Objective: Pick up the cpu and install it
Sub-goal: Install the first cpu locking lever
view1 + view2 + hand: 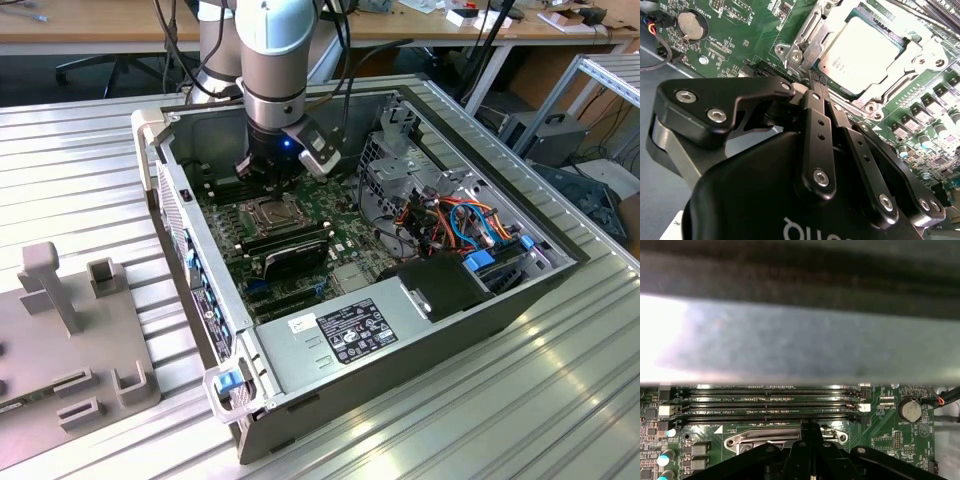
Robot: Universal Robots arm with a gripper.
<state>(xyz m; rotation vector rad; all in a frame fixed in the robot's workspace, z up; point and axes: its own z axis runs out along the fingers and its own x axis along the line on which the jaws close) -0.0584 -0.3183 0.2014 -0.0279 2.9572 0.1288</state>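
The open computer case [215,300] lay around the tool, and the arm [275,60] reached down into it from above. The green motherboard [740,45] spread beneath the gripper [815,82] on every side. In both wrist views the gripper's two black fingers were drawn fully together, tips meeting, with nothing caught between them.

Just ahead of the tips sat the hinged metal socket frame [805,35]. Beyond that, farther from the tool, ran the long black memory slots [770,402]. The cpu [860,52] lay flat inside the frame, its pale metal top facing up, close beside the fingertips but apart from them. Off to one side of the tool sat a coin-cell battery [911,410].

By the look of it, the picking and placing were over. The chip appeared seated in its socket and the empty tool hovered at the socket's edge. Whether the frame was latched could not be told. Any move from here would call for care, since the tips stood so near the chip and frame.
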